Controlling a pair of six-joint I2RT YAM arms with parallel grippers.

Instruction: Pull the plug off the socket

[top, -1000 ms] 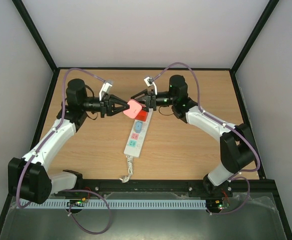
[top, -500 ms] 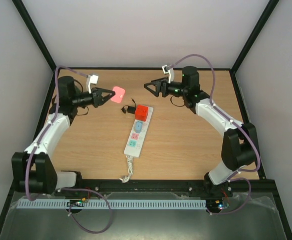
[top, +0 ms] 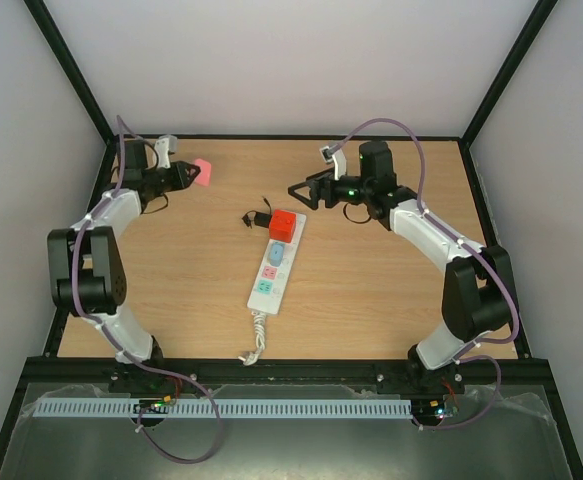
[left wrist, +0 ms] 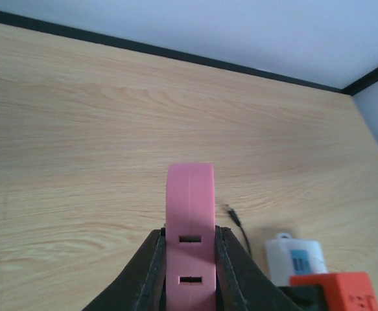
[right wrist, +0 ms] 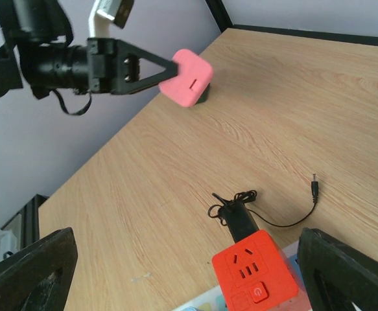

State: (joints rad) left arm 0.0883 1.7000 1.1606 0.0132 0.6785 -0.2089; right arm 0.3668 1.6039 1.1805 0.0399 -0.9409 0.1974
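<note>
Pinching rounded pink plug (left wrist: 190, 194), woodgrain table (left wrist: 78, 129)

Left pincer (left wrist: 190, 241) clamped on pink plug (left wrist: 190, 191), red cube (left wrist: 336, 293) lower right, wooden table (left wrist: 78, 129)

Top camera high, looking down, wrist cameras low, sharing pink plug (top: 202, 172)

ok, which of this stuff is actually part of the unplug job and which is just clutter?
Job: pink plug, in the left gripper; white power strip; open right gripper.
Lying about: red cube adapter on the strip's far end; thin black cable beside it.
</note>
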